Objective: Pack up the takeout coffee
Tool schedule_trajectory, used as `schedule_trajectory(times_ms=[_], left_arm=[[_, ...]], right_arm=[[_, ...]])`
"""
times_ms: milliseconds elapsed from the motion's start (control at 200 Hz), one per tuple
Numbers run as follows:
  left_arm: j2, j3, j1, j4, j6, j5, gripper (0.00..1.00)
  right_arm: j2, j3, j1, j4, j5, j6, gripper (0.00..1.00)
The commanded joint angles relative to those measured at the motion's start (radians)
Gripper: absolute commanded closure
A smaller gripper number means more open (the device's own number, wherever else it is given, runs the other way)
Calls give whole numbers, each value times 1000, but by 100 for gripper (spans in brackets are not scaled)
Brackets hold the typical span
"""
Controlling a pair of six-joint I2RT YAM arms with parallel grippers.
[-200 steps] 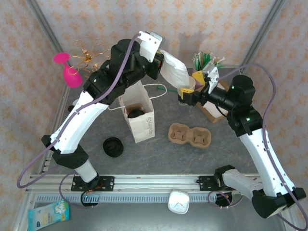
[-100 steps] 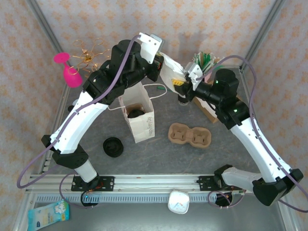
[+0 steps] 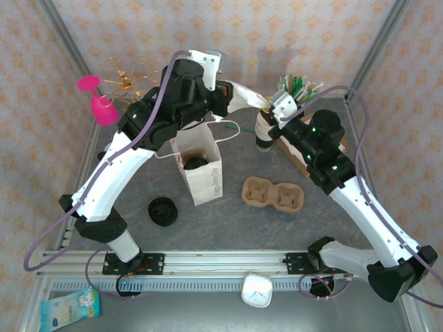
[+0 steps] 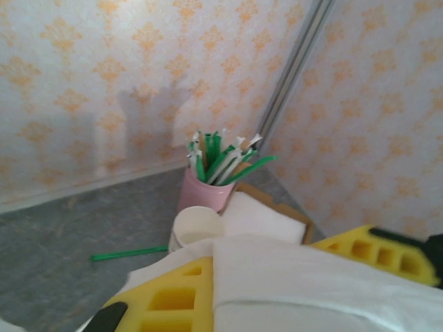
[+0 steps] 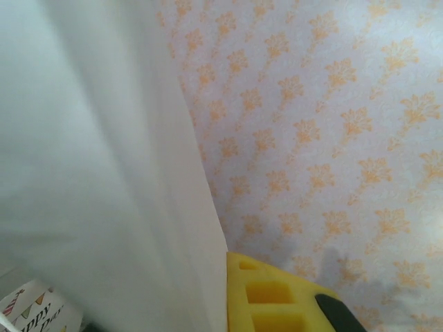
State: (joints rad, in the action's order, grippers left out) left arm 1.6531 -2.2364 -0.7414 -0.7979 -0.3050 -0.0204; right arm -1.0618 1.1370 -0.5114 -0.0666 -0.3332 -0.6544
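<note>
Top external view: takeout coffee (image 3: 195, 164), a dark black-lidded cup, sits mostly hidden inside the upright white bag (image 3: 208, 183) left of the tabletop (image 3: 228, 223) centre. Left gripper (image 3: 230, 97) clenches white paper (image 3: 246, 99); I cannot tell the right gripper (image 3: 268, 110) grip.

It looks like a robot lab cell dressed up as a café counter. A left arm (image 3: 114, 169) and a right arm (image 3: 370, 211) are bolted to an aluminium rail (image 3: 221, 259) at the edge of a grey table (image 3: 228, 228). Metal posts (image 3: 64, 33) frame wallpapered panels (image 3: 291, 31). The props are a paper bag (image 3: 205, 178), a cup carrier (image 3: 273, 194) and straws (image 4: 218, 160).
</note>
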Motion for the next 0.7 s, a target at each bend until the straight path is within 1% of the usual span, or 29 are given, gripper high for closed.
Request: schedule_trajectory(times_ms=[0, 50, 125, 140, 210, 260, 275, 320, 365, 410, 465, 490, 591, 656, 696], left_arm=[[-39, 49, 10, 159, -182, -62, 100], [-34, 46, 13, 168, -216, -56, 100], [-41, 69, 25, 200, -275, -32, 100], [-45, 84, 28, 215, -276, -42, 100], [-62, 148, 53, 311, -376, -131, 100], [-61, 155, 63, 328, -409, -154, 100], [-57, 148, 67, 323, -418, -154, 100], [-47, 130, 76, 313, -435, -161, 100], [-43, 123, 83, 313, -449, -164, 100], [-44, 124, 85, 322, -451, -156, 100], [-43, 120, 97, 319, -452, -155, 100], [-42, 116, 106, 313, -455, -155, 100], [-54, 133, 123, 307, -469, -123, 100], [-77, 182, 125, 348, -497, -116, 100], [-91, 214, 125, 371, -520, -113, 100]], right_arm=[[-4, -43, -37, -143, 96, -49, 91], [-9, -54, -48, -167, 101, -44, 89], [-4, -93, -65, -228, 63, -30, 88], [-4, -103, -71, -246, 61, -28, 88], [-9, -128, -104, -280, 81, -37, 88], [-9, -137, -118, -276, 82, -55, 87], [-8, -141, -121, -276, 84, -61, 86], [4, -162, -124, -286, 77, -79, 77], [16, -177, -125, -293, 51, -82, 73], [28, -176, -125, -267, -3, -83, 70], [43, -166, -125, -226, -48, -61, 59], [49, -166, -125, -210, -56, -53, 56], [50, -146, -125, -158, 11, 4, 43], [38, -108, -125, -119, 73, 63, 39], [40, -94, -125, -106, 86, 82, 38]])
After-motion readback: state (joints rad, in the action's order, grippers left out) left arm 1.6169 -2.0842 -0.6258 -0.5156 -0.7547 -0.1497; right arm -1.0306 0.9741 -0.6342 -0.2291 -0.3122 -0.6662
